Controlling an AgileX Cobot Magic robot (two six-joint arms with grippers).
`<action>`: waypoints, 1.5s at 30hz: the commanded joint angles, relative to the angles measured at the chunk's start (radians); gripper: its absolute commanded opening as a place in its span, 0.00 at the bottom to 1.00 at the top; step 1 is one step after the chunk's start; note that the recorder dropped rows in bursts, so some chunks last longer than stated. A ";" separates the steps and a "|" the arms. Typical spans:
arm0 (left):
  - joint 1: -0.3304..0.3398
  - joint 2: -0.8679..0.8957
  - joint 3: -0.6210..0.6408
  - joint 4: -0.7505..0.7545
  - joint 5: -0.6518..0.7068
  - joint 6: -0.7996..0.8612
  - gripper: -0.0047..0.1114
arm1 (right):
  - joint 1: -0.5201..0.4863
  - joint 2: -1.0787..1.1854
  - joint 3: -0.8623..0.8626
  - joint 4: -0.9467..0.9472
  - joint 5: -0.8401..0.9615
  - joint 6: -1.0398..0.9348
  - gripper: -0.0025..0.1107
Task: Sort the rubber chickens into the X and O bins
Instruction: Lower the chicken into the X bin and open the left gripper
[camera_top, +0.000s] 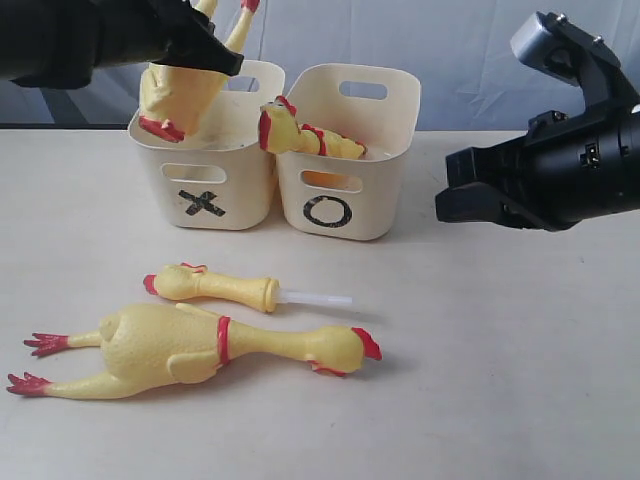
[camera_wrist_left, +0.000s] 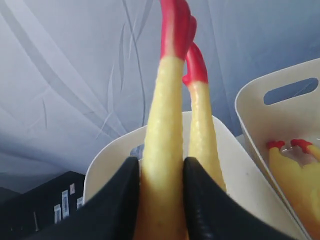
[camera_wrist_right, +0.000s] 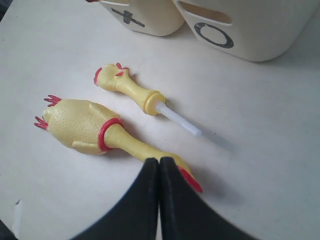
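My left gripper (camera_top: 205, 45) is shut on a large rubber chicken (camera_top: 178, 95) by one leg (camera_wrist_left: 162, 150), holding it over the X bin (camera_top: 205, 175), its body hanging just inside the rim. The O bin (camera_top: 345, 160) beside it holds another chicken (camera_top: 305, 135) with its head over the rim. On the table lie a small chicken with a white tube (camera_top: 215, 285) and a large chicken (camera_top: 190, 345). My right gripper (camera_top: 465, 200) hovers to the right of the O bin, shut and empty. Its view shows the large chicken (camera_wrist_right: 87, 125) and the small one (camera_wrist_right: 127, 87) below the fingertips.
The two bins stand side by side at the back of the white table (camera_top: 500, 380). A grey cloth backdrop (camera_top: 460, 50) hangs behind them. The two loose chickens lie in front of the bins, toward the left.
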 joint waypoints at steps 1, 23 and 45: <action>0.005 0.069 -0.082 0.089 0.003 -0.008 0.04 | -0.003 -0.006 0.001 0.012 -0.007 -0.006 0.01; 0.006 0.199 -0.123 0.065 -0.122 -0.008 0.50 | -0.003 -0.006 0.001 0.020 -0.001 -0.025 0.01; 0.006 -0.113 0.007 -0.402 -0.202 0.498 0.50 | -0.003 -0.006 0.001 0.020 0.009 -0.025 0.01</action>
